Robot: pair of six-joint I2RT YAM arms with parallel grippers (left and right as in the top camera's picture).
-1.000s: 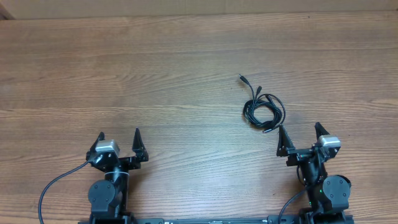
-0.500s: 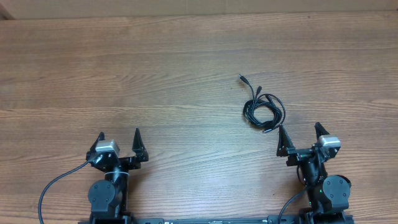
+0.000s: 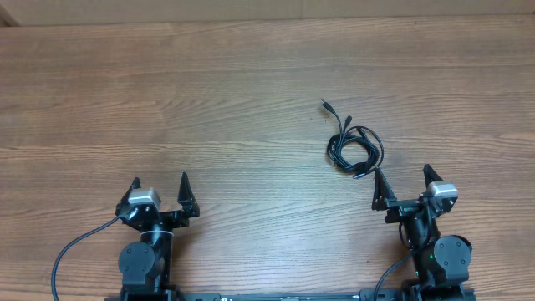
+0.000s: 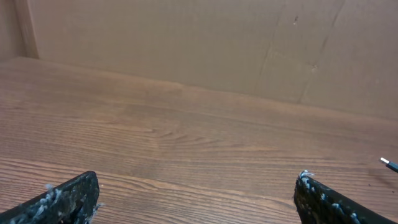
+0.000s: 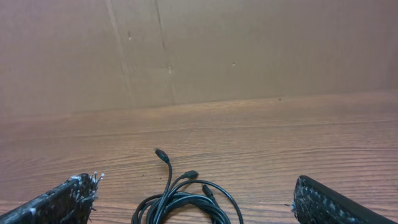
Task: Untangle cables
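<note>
- Wooden table [image 3: 209,100] fills the overhead view, its grain running side to side; most of it lies bare, which leaves room to lay the cords out once they are parted
- Cardboard wall [image 5: 249,50] closes off the far edge in both wrist views and serves only as a plain backdrop
- Left gripper [image 3: 160,186] sits low at the near edge, jaws wide apart and holding nothing; it is well apart from the work, probably parked there because the bundle lies on the other side
- Right gripper [image 3: 402,177] sits at the near edge on its own side, jaws likewise spread and empty; its fingertips point at the bundle just beyond, so I judge it the arm best placed to reach first
- Cables [image 3: 355,146] lie on the table right of centre, near the right gripper but not touching it; the thin black cords loop over each other in a loose coil, so the untangling looks not yet begun
- Plug tips [image 3: 324,104] trail out of the coil toward the far side, free of the loops; these loose ends seem the sensible places to take hold
</note>
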